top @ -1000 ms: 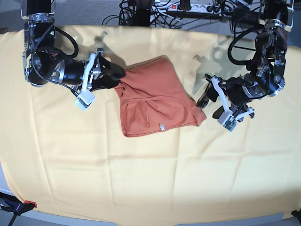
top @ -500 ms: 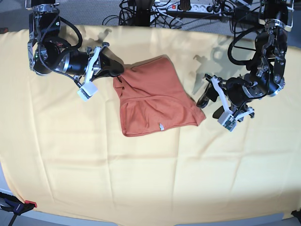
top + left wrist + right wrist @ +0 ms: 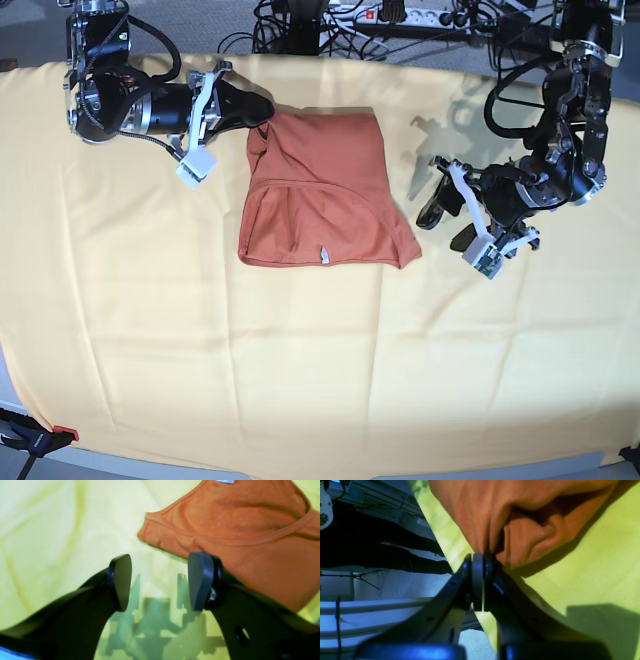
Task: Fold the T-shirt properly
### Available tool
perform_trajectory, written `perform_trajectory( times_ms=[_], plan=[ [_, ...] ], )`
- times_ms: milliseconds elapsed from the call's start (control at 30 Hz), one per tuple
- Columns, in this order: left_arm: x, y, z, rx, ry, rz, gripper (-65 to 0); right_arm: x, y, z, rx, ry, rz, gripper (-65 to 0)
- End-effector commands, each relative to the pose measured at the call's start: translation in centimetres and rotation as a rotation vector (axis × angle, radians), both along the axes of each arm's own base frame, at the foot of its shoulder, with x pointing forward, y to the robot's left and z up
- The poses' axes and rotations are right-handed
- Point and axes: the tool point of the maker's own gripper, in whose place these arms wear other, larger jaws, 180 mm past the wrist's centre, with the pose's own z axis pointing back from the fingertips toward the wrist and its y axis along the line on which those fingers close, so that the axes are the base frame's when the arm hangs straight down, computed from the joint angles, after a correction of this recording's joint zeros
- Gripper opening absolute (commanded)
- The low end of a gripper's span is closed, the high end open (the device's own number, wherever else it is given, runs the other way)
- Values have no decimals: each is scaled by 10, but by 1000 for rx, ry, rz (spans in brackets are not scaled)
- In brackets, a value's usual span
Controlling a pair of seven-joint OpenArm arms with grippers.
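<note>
Your shirt (image 3: 318, 195) has swung square on the yellow cloth (image 3: 300, 380) covering the desk since a second ago: what lay as a skewed diamond now has its lower edge running straight, tag (image 3: 326, 257) at the hem. That came from your right gripper (image 3: 262, 108), now clenched on the shirt's far corner and pulled back toward the desk's far edge, so I'd judge the shirt is being straightened for the next fold. Your left gripper (image 3: 452, 218) hasn't moved, spread wide and empty just beside the shirt's near corner.

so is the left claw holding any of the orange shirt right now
No, the left claw stands wide open over the yellow cloth, with the T-shirt lying just past its fingertips, untouched.
</note>
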Motion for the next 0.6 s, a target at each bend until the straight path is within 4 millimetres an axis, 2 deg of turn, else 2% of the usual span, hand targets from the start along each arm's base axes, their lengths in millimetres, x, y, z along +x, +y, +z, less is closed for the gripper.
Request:
perform_trajectory(
  times_ms=[0,33,67,167,200,233,267,333,367,567],
  plan=[
    [5,-1,13,-16,-41,-8,-281,5,2,11,32,-33,3,-650],
    [5,-1,13,-18,-37,-10,-281,6,2,12,33,-36,2,-650],
    [4,-1,12,-17,-34,-11,-281,7,2,13,34,-39,2,-599],
    [3,-1,11,-10,-25,-13,-282,18,3,21,51,-75,-9,-361],
    [2,-2,11,-7,-27,-23,-296,25,3,25,55,-95,-12,-338],
    [0,-3,10,2,-28,-49,-343,32,3,30,55,-117,-11,-360],
    [-2,-4,9,15,-26,-75,-423,39,3,34,52,-139,-8,-437],
    [-5,-3,6,32,-11,-85,-633,52,3,44,52,-183,-10,-648],
    [-7,-3,3,37,-2,-84,-650,57,2,47,51,-199,-12,-650],
    [-24,0,-16,51,49,-79,-650,69,-9,55,51,-230,-53,-650]
  ],
)
